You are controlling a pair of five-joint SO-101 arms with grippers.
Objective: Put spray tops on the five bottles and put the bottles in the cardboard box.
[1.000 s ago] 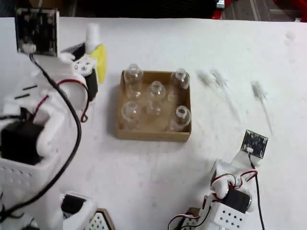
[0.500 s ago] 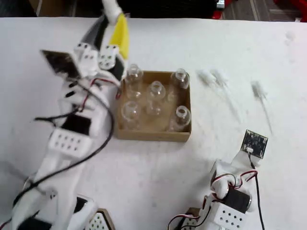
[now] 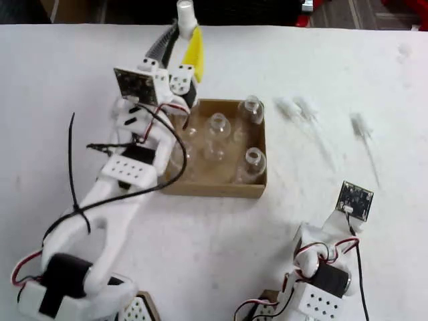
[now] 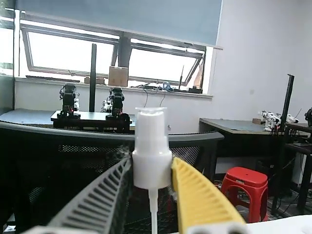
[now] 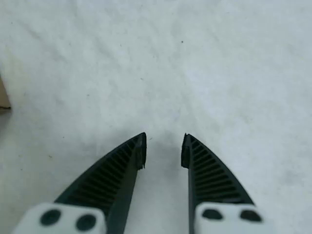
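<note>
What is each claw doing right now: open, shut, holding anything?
Left gripper: closed on a white spray top, held upright.
Right gripper: open, holding nothing, over the table.

Spray top (image 4: 152, 148): smooth white plastic, slight gloss. Left gripper (image 4: 151, 163) fingers (image 4: 100, 200): one ribbed grey plastic, the other yellow plastic, both matt. Right gripper (image 5: 163, 146) fingers (image 5: 119, 180): ribbed black plastic, matt. Bottles (image 3: 252, 160): clear and glossy, glass or plastic, can't tell. Cardboard box (image 3: 214, 189): brown, matt. Table (image 3: 200, 254): white, matt, faintly grainy. Arm shells (image 3: 127, 174): white matt plastic.
</note>
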